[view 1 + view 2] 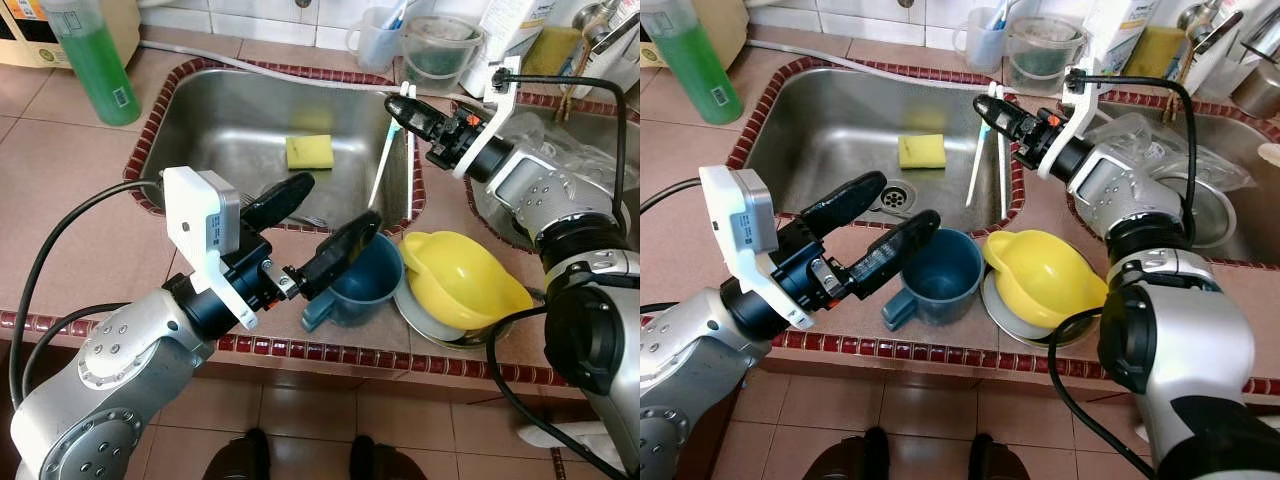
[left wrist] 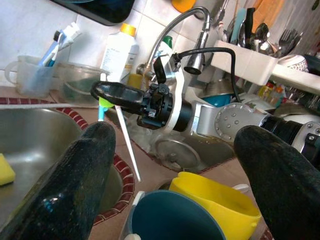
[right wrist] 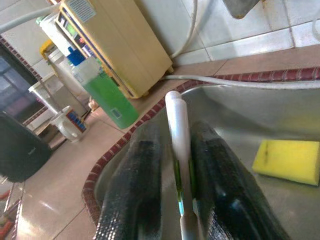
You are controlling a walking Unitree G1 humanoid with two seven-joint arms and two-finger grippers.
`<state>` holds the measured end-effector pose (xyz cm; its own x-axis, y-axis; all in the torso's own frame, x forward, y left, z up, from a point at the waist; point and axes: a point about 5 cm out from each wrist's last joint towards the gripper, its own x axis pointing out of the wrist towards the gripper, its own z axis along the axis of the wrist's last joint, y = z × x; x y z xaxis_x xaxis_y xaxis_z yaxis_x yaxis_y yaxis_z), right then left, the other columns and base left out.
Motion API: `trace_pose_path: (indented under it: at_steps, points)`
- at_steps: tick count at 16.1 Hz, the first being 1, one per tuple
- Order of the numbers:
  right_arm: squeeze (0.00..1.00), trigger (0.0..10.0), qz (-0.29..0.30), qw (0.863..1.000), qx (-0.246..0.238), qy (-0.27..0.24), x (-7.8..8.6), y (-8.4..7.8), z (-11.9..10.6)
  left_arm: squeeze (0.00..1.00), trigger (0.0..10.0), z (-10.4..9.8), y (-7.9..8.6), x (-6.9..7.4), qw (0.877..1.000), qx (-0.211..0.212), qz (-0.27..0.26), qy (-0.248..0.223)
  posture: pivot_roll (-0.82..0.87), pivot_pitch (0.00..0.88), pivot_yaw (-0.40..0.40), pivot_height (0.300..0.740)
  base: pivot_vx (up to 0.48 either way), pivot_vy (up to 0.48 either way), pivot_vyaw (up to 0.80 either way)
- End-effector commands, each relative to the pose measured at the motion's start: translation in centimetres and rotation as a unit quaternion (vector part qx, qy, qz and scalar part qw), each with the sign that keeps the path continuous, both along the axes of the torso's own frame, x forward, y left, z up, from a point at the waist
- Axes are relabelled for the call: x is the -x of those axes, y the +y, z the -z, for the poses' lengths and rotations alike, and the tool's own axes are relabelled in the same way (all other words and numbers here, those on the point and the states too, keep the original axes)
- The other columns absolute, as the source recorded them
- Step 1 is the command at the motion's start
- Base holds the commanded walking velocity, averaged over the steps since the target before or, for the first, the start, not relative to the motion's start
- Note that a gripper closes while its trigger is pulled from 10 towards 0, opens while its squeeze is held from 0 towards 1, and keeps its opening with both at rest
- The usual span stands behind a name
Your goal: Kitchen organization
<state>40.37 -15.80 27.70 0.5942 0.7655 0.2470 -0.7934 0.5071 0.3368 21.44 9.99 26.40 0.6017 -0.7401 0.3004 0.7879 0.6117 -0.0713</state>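
My right jaws (image 1: pixel 408 104) are clenched on a white toothbrush (image 1: pixel 383 167), which hangs slanting over the sink's (image 1: pixel 230 110) right rim, arm reaching in from the right. My left jaws (image 1: pixel 318 228), spread wide and released, hover just left of the blue mug (image 1: pixel 362 282) on the near table (image 1: pixel 60 190).

We record a yellow sponge (image 1: pixel 310 152) in the steel-grey sink (image 1: pixel 215 110), whose rim is edged in dark red tiles. The mug (image 1: pixel 355 285) is slate blue and the jug (image 1: pixel 460 280) beside it bright yellow. We note a white toothbrush (image 1: pixel 384 165) (green and blue accents near the head) between black fingers. The bottle (image 1: pixel 95 60) holds green liquid; the counter (image 1: pixel 60 190) is pinkish-brown tile.
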Motion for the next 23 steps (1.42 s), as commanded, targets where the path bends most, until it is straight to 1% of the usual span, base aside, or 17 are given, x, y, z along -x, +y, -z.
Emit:
trace_pose_path:
  at_steps: [1, 2, 4, 7, 8, 13, 14, 15, 16, 17, 18, 19, 20, 21, 22, 23]
  points:
    - [1.0, 10.0, -0.012, 1.0, 0.001, -0.01, 0.1, -0.3, -1.0, 0.0, 10.0, -0.3, -0.4, 0.8, 1.0, -0.007, 0.015, -0.011, 0.06, 0.294, -0.083, 0.74, 0.0, 0.0, 0.0]
    - [1.0, 10.0, -0.021, 1.0, -0.003, -0.01, 0.2, -0.2, -1.0, 0.0, 10.0, -0.3, -0.4, 0.8, 1.0, -0.006, 0.015, -0.011, 0.06, 0.294, -0.082, 0.74, 0.0, 0.0, 0.0]
    - [1.0, 10.0, -0.014, 1.0, 0.009, -0.018, 0.1, -0.2, -1.3, 0.0, 10.0, -0.2, -0.4, 0.7, 1.0, -0.01, 0.015, -0.011, 0.06, 0.289, -0.082, 0.74, 0.0, 0.0, 0.0]
    - [1.0, 10.0, -0.012, 1.0, 0.011, -0.023, 0.0, -0.3, -1.5, 0.0, 10.0, -0.3, -0.4, 0.6, 1.0, -0.011, 0.014, -0.013, 0.06, 0.283, -0.081, 0.74, 0.0, 0.0, 0.0]
    - [1.0, 10.0, -0.006, 0.999, 0.018, -0.027, 0.0, -0.3, -1.6, 0.0, 10.0, -0.3, -0.4, 0.6, 1.0, -0.01, 0.014, -0.013, 0.06, 0.284, -0.081, 0.74, 0.0, 0.0, 0.0]
    - [1.0, 10.0, 0.01, 0.999, 0.024, -0.033, -0.2, -0.4, -1.9, 0.0, 10.0, -0.3, -0.5, 0.7, 1.0, -0.008, 0.015, -0.011, 0.06, 0.284, -0.079, 0.74, 0.0, 0.0, 0.0]
    - [1.0, 10.0, 0.03, 0.998, 0.032, -0.044, -0.3, -0.6, -2.1, 0.0, 10.0, -0.3, -0.5, 0.6, 1.0, -0.008, 0.014, -0.011, 0.06, 0.283, -0.079, 0.74, 0.0, 0.0, 0.0]
    - [0.95, 10.0, 0.039, 0.998, 0.032, -0.048, -0.3, -0.7, -2.4, 0.0, 10.0, -0.2, -0.4, 0.5, 1.0, -0.009, 0.013, -0.012, 0.07, 0.277, -0.078, 0.74, 0.0, 0.0, 0.0]
    - [0.0, 10.0, 0.035, 0.997, 0.023, -0.064, -0.2, -0.9, -3.3, 0.0, 10.0, -0.3, -0.3, 0.4, 1.0, -0.009, 0.01, -0.014, 0.07, 0.271, -0.078, 0.74, 0.0, 0.0, 0.0]
    - [0.0, 10.0, 0.03, 0.995, 0.033, -0.091, -0.1, -0.9, -4.0, 0.0, 10.0, -0.2, -0.3, 0.2, 1.0, -0.014, 0.008, -0.017, 0.07, 0.254, -0.079, 0.74, 0.0, 0.0, 0.0]
    - [0.0, 10.0, 0.028, 0.993, 0.041, -0.106, 0.0, -1.0, -4.4, 0.0, 10.0, -0.3, -0.2, 0.1, 1.0, -0.015, 0.007, -0.019, 0.07, 0.254, -0.079, 0.74, 0.0, 0.0, 0.0]
    - [0.0, 10.0, 0.021, 0.991, 0.041, -0.125, 0.3, -1.2, -5.1, 0.0, 10.0, -0.4, -0.2, -0.2, 0.999, -0.018, 0.002, -0.027, 0.07, 0.237, -0.079, 0.74, 0.0, 0.0, 0.0]
    - [0.0, 10.0, 0.015, 0.989, 0.046, -0.137, 0.4, -1.2, -5.4, 0.0, 10.0, -0.5, -0.2, -0.3, 0.999, -0.018, -0.003, -0.03, 0.07, 0.235, -0.08, 0.74, 0.0, 0.0, 0.0]
    - [0.0, 10.0, 0.013, 0.985, 0.059, -0.164, 0.7, -1.2, -5.8, 0.0, 10.0, -0.3, 0.0, -0.8, 0.999, -0.025, -0.009, -0.03, 0.07, 0.216, -0.079, 0.74, 0.0, 0.0, 0.0]
    - [0.0, 10.0, 0.017, 0.982, 0.063, -0.176, 0.8, -1.2, -5.9, 0.0, 10.0, -0.2, 0.0, -1.0, 0.999, -0.028, -0.014, -0.03, 0.07, 0.214, -0.078, 0.74, 0.0, 0.0, 0.0]
    - [0.0, 10.0, 0.013, 0.978, 0.069, -0.196, 1.2, -1.1, -6.0, 0.0, 10.0, 0.1, 0.3, -1.7, 0.999, -0.031, -0.037, -0.023, 0.07, 0.196, -0.077, 0.74, 0.0, 0.0, 0.0]
